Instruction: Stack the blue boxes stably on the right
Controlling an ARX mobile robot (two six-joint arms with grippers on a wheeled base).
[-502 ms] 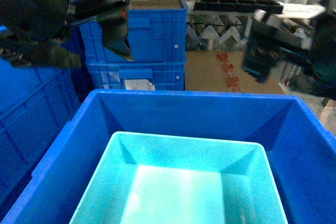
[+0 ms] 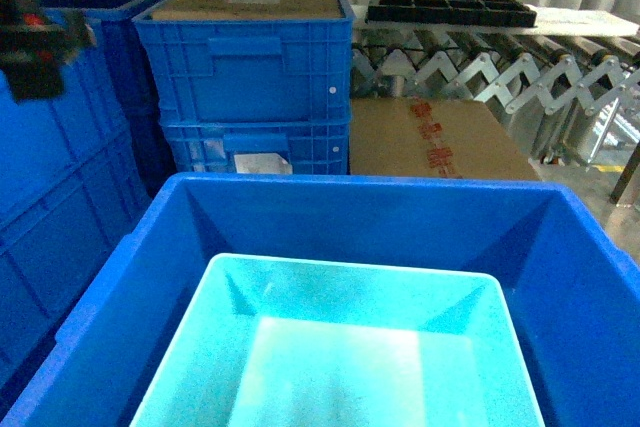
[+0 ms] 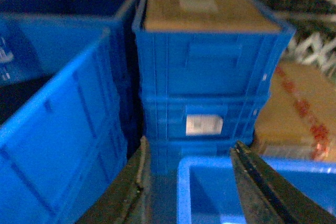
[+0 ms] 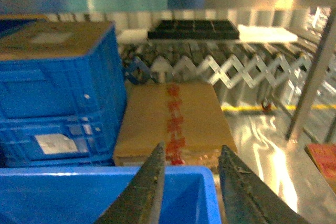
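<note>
While my left gripper [image 3: 186, 192] and right gripper [image 4: 189, 187] hang spread and empty, the tub [image 2: 340, 347] sits nested in the crate [image 2: 120, 277] below both, long axis crosswise, neither arm clearly nearer; 0.5 s ago both arms filled the head view, now nearly gone.

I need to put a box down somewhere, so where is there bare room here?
The light blue tub is bare inside, walled by the big dark blue crate around it. The cardboard box behind has a free top, between the stacked crates and the roller conveyor. The left side is crowded with crates, and both claws are open and hold nothing.
</note>
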